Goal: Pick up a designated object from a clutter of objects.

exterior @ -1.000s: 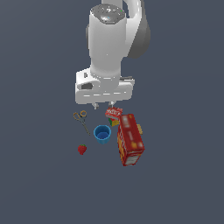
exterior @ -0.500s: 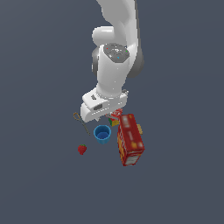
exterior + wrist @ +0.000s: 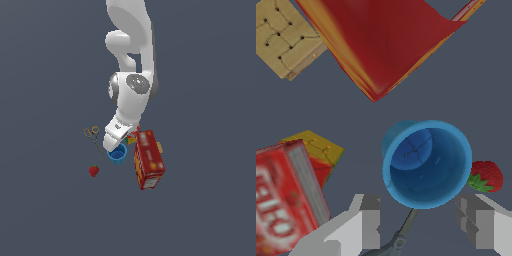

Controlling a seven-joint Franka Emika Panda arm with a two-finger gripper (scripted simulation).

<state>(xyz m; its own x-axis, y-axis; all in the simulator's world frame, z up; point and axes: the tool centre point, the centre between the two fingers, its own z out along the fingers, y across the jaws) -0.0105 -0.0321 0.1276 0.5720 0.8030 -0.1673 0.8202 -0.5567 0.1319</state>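
The small bright blue cup (image 3: 118, 155) stands upright on the grey floor, between the scissors and the big red cracker box (image 3: 148, 160). In the wrist view the cup (image 3: 427, 162) shows its open mouth. My gripper (image 3: 426, 224) is open and empty, its two grey fingers (image 3: 370, 220) spread less wide than the cup and still beside its rim, not around it. In the exterior view the hand (image 3: 116, 136) hangs low right over the cup. The small red-labelled cube (image 3: 287, 197) lies close by one finger.
A tiny strawberry (image 3: 93, 171) lies on the exterior view's left of the cup; it shows beside the cup in the wrist view (image 3: 485, 176). Scissors with yellowish handles (image 3: 92, 134) lie behind it. The cracker box (image 3: 381, 40) is close to the cup.
The arm has bent forward and lowered the hand from above the clutter down to just over the blue cup. The objects have not moved.
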